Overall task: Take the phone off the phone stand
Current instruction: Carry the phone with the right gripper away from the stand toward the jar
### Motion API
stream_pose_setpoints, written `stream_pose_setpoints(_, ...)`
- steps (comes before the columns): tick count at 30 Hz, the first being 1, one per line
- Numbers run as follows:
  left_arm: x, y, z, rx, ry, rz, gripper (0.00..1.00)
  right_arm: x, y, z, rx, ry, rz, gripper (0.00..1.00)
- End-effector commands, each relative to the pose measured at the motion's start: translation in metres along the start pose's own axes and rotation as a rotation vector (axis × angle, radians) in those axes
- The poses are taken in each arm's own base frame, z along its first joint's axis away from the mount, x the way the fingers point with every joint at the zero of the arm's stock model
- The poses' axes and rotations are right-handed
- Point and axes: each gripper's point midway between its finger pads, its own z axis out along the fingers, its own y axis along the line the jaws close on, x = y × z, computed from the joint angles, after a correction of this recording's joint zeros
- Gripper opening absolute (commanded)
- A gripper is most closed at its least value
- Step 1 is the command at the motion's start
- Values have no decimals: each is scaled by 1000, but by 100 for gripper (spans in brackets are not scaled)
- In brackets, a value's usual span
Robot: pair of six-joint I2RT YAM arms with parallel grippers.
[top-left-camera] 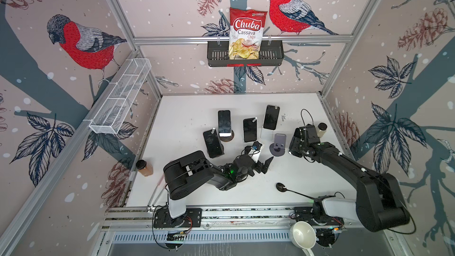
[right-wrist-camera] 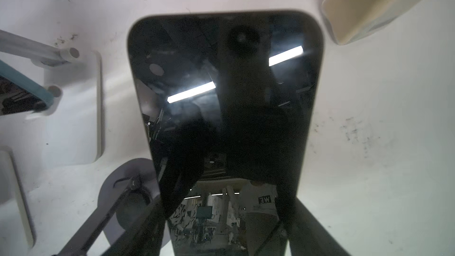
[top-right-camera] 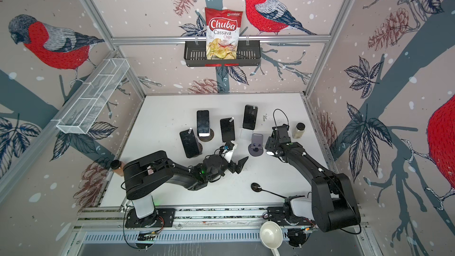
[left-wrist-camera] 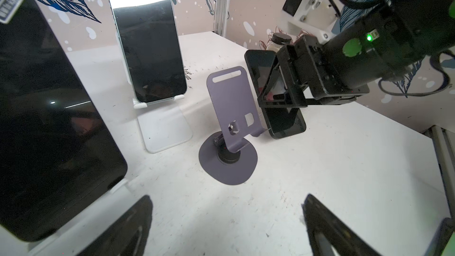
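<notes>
The right end effector [left-wrist-camera: 280, 92] is closed on the phone [right-wrist-camera: 221, 94], its fingers clamping the phone's long edges about midway up. The phone stands nearly upright with its dark screen toward the right wrist camera, and it is off the stand [left-wrist-camera: 234, 99]. In both top views it sits just beside the stand at the stand's 3 o'clock. The left wrist view shows its lower end low over the counter [top-left-camera: 187, 109], close to the stand's front lip; whether it touches either I cannot tell. A jar [top-left-camera: 321, 129] stands at 1 o'clock from this end effector.

The left end effector [left-wrist-camera: 227, 217] is open, jaws wide apart with nothing between them, over the counter at the stand's 7 o'clock. More phones [top-left-camera: 224, 123] lean on their own stands from 9 to 12 o'clock of the stand. A spoon [top-left-camera: 280, 187] lies at its 6 o'clock.
</notes>
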Motion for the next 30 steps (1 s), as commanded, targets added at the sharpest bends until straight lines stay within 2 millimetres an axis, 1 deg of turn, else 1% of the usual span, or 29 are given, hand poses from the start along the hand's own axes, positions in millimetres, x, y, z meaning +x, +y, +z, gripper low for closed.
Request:
stream_pose_setpoints(1,-13,-1,-1,1,-53,-5,94,-6,2,4,-12,-9,2,59)
stream_pose_setpoints(9,-15,0,-3,-8,-55,0,94,-6,-4,9,-9,41,-6,59)
stream_pose_setpoints(17,-15,0,-3,-10,-53,6,94,7,-6,24,-15,160,-10,60)
stream_pose_setpoints(24,-14,0,-2,-8,-54,15,94,7,-9,28,17,196,-25,61)
stream_pose_setpoints(30,-16,-2,-1,5,-65,33,94,6,-11,33,53,243,-45,63)
